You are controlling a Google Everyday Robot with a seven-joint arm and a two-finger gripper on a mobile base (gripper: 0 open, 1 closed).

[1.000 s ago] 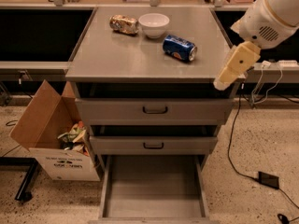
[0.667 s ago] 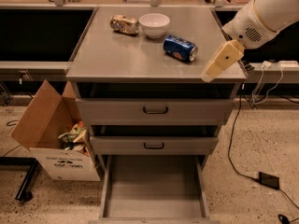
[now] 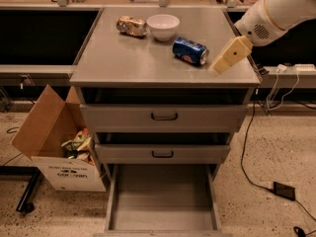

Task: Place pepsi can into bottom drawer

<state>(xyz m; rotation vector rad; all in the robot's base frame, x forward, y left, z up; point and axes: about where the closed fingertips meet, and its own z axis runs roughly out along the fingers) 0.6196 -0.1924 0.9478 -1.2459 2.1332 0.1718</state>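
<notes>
The pepsi can lies on its side on the grey cabinet top, right of centre, blue with an orange-red patch. The bottom drawer is pulled out at the foot of the cabinet, its flat grey floor bare. My gripper hangs on the white arm coming in from the upper right; its tan tip is just right of the can, a small gap away, above the cabinet top's right part.
A white bowl and a tan-gold snack packet sit at the back of the top. Two closed drawer fronts have black handles. An open cardboard box stands left of the cabinet. Cables lie on the floor at right.
My gripper has moved left, from beside the cabinet's right edge to over the top, close to the can. The can has not moved.
</notes>
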